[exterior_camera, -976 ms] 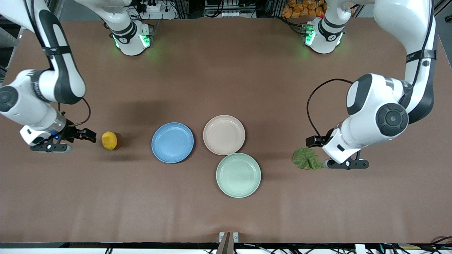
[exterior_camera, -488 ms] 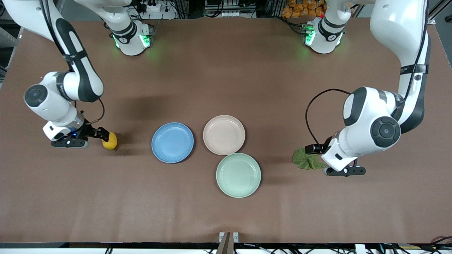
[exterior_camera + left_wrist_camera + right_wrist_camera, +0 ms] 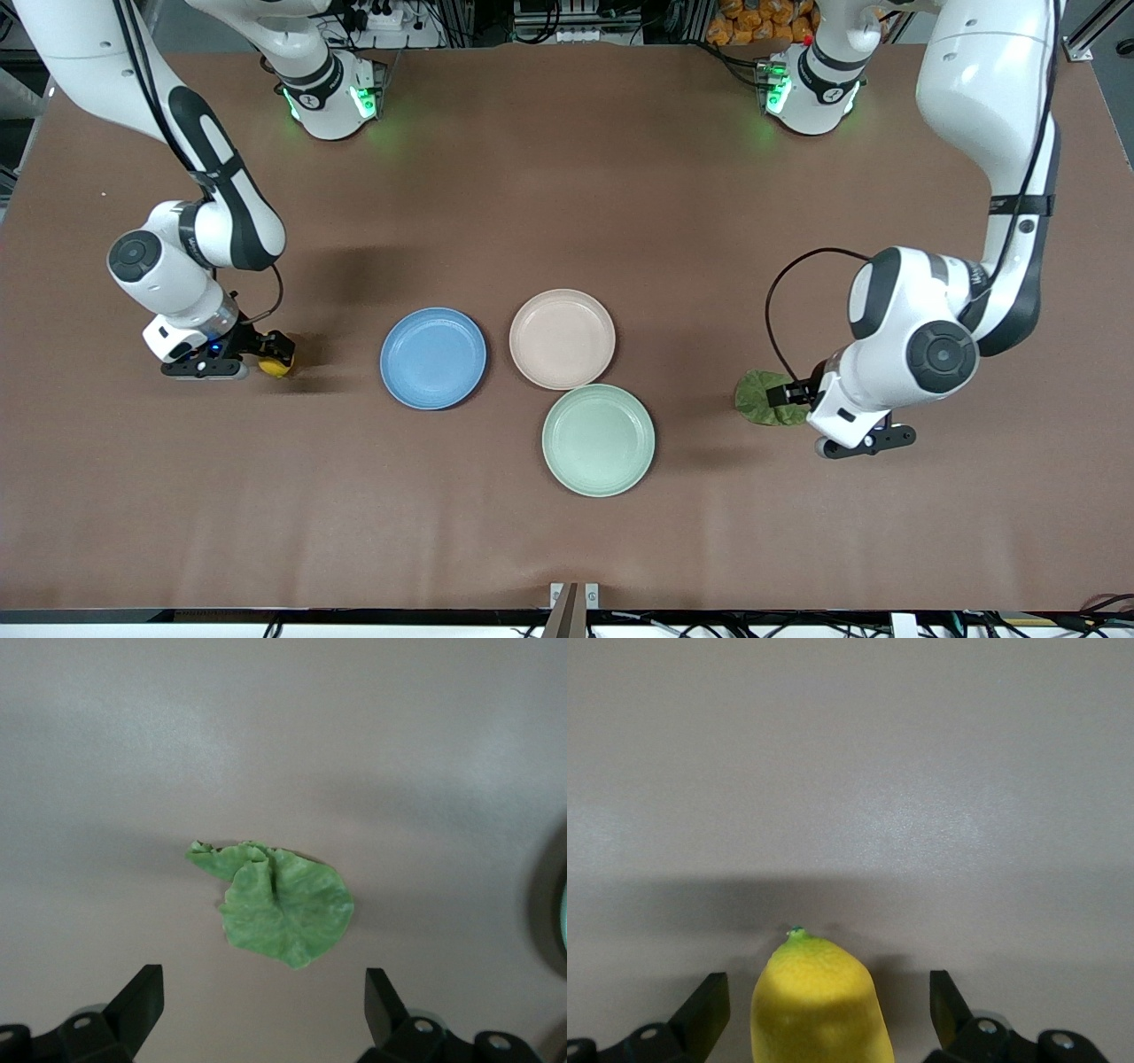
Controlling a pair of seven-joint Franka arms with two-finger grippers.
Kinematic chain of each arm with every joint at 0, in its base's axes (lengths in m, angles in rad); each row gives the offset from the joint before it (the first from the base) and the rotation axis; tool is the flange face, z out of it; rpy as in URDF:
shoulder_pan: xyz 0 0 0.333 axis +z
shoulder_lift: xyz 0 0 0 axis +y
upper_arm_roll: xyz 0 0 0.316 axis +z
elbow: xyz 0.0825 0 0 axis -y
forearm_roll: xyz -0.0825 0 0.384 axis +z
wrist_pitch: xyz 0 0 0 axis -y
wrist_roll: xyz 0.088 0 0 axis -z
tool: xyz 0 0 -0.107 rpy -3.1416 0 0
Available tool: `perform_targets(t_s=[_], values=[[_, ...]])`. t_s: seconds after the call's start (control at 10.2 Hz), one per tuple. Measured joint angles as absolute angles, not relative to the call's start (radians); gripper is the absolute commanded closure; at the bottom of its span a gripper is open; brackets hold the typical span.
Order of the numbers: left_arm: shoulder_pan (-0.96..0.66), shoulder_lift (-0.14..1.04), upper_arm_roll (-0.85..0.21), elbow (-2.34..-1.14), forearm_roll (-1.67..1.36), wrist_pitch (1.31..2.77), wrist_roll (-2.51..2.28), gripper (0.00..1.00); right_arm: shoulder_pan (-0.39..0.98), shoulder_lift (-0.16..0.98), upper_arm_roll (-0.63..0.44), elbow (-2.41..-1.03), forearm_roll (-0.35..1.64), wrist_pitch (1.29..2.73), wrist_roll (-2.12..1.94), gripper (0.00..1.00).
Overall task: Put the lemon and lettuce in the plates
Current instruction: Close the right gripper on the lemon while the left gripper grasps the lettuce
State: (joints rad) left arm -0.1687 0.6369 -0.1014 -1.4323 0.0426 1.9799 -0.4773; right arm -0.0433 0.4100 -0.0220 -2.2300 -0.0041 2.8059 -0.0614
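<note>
Now | right hand [image 3: 266, 353] wide open, straddling lemon [image 3: 278, 363] on table [image 3: 567, 177]: centre, then close | left hand [image 3: 802, 403] wide open, empty, over lettuce [image 3: 758, 399]: drop lower before pinching | plates [image 3: 433, 358] unfilled

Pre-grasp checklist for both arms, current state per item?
1. Right gripper open, fingers on either side of the lemon: ok.
2. Left gripper open: ok.
3. Left gripper around the lettuce: not ok, the leaf lies ahead of the fingertips, not between them.
4. Blue plate bare: ok.
5. Beige-pink plate bare: ok.
6. Lemon and lettuce on the table, not held: ok.
</note>
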Motion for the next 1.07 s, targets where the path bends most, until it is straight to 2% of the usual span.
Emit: perform_targets(t_s=[0.59, 0.68, 0.88, 0.98, 1.07], values=[[-0.200, 0.733, -0.101, -1.443, 0.097, 2.104, -0.707, 0.00, -0.042, 0.475, -0.022, -2.265, -0.004, 2.918, -0.060, 0.00], [-0.196, 0.754, -0.100, -1.443, 0.097, 2.140, -0.729, 0.00, -0.041, 0.481, -0.022, -2.266, -0.004, 2.928, -0.060, 0.12], [-0.192, 0.769, -0.098, -1.459, 0.097, 2.180, -0.731, 0.00, -0.041, 0.481, -0.021, -2.267, -0.004, 2.932, -0.059, 0.49], [-0.192, 0.773, -0.098, -1.483, 0.097, 2.216, -0.731, 0.00, -0.040, 0.478, -0.020, -2.267, -0.004, 2.934, -0.058, 0.57], [-0.192, 0.776, -0.098, -1.510, 0.100, 2.253, -0.731, 0.00, -0.038, 0.478, -0.018, -2.267, -0.004, 2.934, -0.054, 0.59]])
